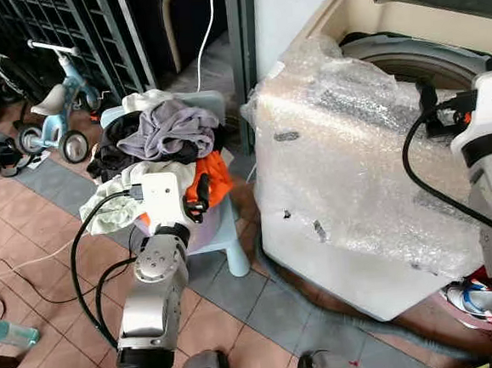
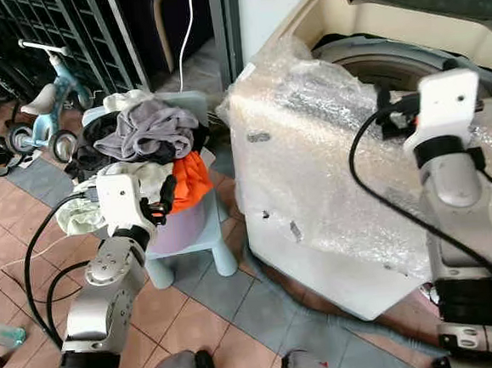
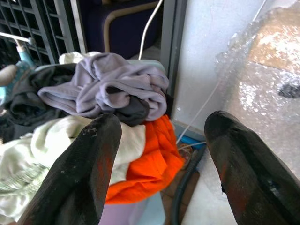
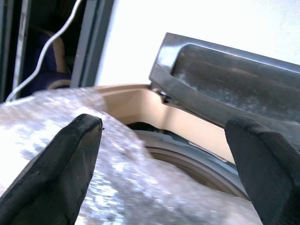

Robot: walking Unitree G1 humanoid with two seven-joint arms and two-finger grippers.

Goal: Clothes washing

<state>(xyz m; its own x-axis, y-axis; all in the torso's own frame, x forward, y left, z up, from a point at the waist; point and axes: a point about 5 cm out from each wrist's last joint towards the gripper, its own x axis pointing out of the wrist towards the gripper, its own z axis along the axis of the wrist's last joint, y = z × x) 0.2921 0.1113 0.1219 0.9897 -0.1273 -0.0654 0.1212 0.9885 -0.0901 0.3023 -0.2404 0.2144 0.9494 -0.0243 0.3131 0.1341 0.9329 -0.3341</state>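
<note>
1. Our left gripper (image 3: 159, 164) hangs with its fingers spread wide and nothing between them, just short of the pile of clothes (image 1: 162, 152) heaped on a pale blue stool (image 1: 225, 237). The pile is loose and tangled: a grey garment (image 3: 108, 84) on top, an orange one (image 3: 150, 164) drooping over the stool's edge, a white one (image 3: 56, 145) beside it. If we close on one piece, we judge others may drag along and slide to the tiled floor (image 1: 55, 250).

2. The orange garment already overhangs the stool; a nudge from our fingers could tip it off.

3. Our right gripper (image 4: 168, 159) is also spread and empty, raised over the washing machine (image 1: 359, 218), whose top lid (image 4: 225, 79) stands open above the drum (image 2: 381, 62). The machine's front is wrapped in bubble wrap (image 1: 346, 150) that bulges up near the opening. A fingertip or a trailing sleeve could snag on it.

4. A black cable (image 1: 424, 170) loops off our right arm close to the wrap and the rim; it might catch there during a reach into the drum.

5. The stool stands just beside the machine, so a swing across is short, but a dangling garment could brush the wrap and fall outside the drum.
</note>
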